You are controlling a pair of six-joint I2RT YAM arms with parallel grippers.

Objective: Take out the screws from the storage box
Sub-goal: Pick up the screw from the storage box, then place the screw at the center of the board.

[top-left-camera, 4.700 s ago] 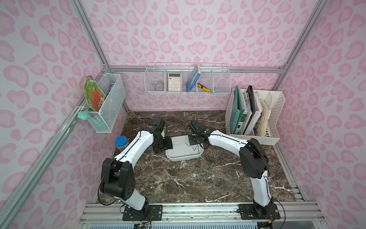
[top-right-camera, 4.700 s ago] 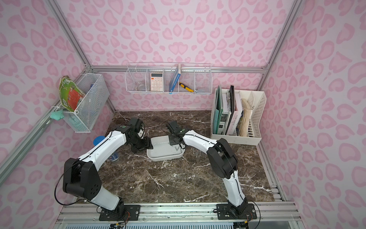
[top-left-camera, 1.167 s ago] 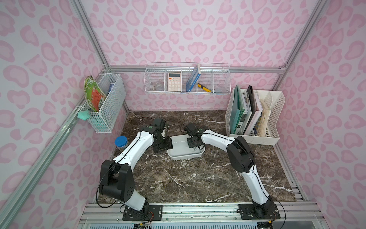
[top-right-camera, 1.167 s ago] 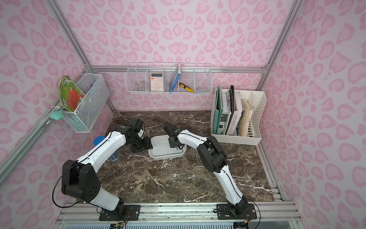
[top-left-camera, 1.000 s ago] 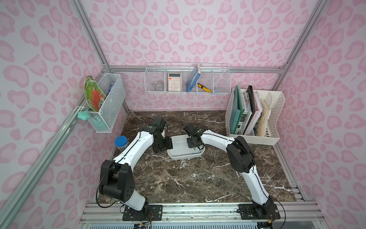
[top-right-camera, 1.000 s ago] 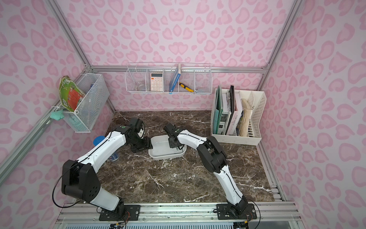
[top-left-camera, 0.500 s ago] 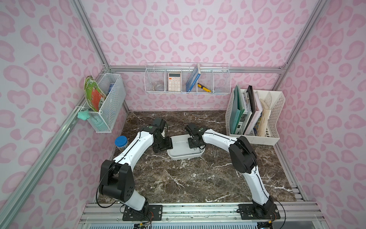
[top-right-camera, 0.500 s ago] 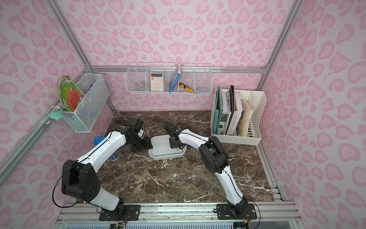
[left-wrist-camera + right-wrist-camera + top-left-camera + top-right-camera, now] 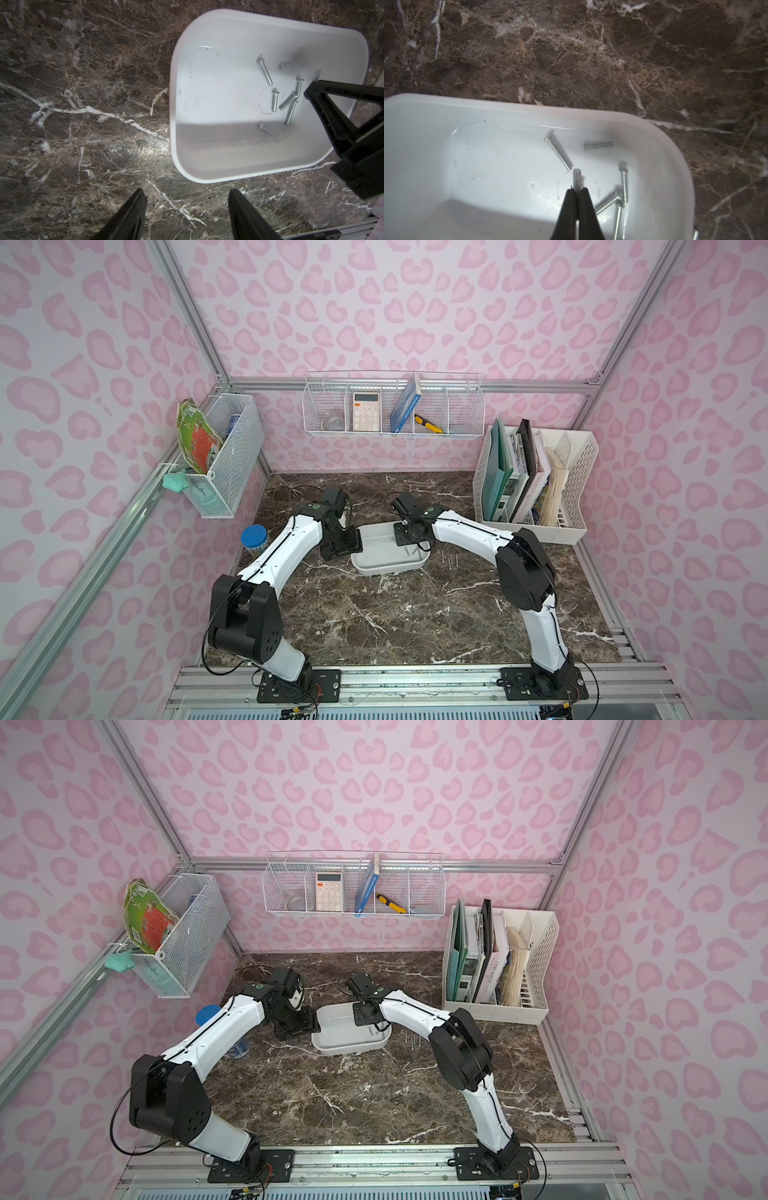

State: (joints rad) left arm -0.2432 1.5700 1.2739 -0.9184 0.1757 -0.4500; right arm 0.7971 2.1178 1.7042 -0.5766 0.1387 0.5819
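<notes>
Marble tabletop (image 9: pixel 374 614) open before shallow white plastic storage box (image 9: pixel 386 568); left gripper (image 9: pixel 187 205) gapes (empty) beside its rim; right gripper (image 9: pixel 576 190) pinches thin silver screw (image 9: pixel 576 176); box slightly shifted.

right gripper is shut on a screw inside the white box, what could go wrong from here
1. The screw sticks out past the tips of the right gripper; held near one end, it may swivel or drop when lifted.
2. The left gripper is open beside the storage box, not holding it, so a bump could slide it.
3. Three loose screws lie touching, so a later pick might snag two.
</notes>
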